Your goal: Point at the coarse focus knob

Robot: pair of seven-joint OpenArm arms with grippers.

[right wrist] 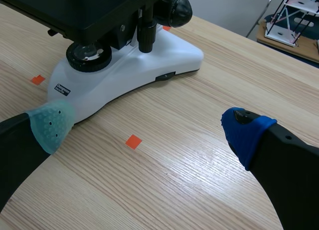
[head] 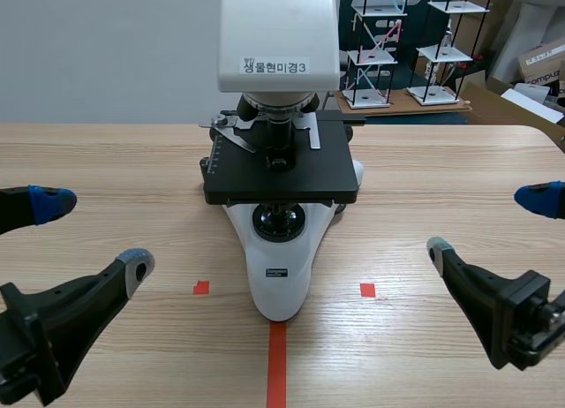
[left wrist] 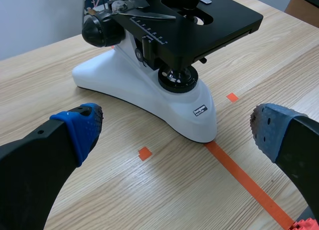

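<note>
Approach looks to be the step in hand, since neither arm is near its target. The left pincer and the right pincer hang low over the tabletop. They sit one to each side of the microscope and well apart from it, each with its fingers spread wide and nothing between them.

The coarse focus knob sits on the microscope's flank, behind the stage. A matching knob shows on the microscope's other flank. The next move, I judge, calls for one arm to swing round the microscope's side and bring a fingertip up to the knob without knocking the overhanging stage.

The knob is a rounded black drum with a matt face. Whether its rim is ribbed I cannot tell. The microscope's base is smooth, glossy white and tapers to a rounded nose. The stage is a flat black slab carrying a metal clip and a ruled scale. The tabletop is pale wood grain, with orange-red tape marks in front of the microscope.
</note>
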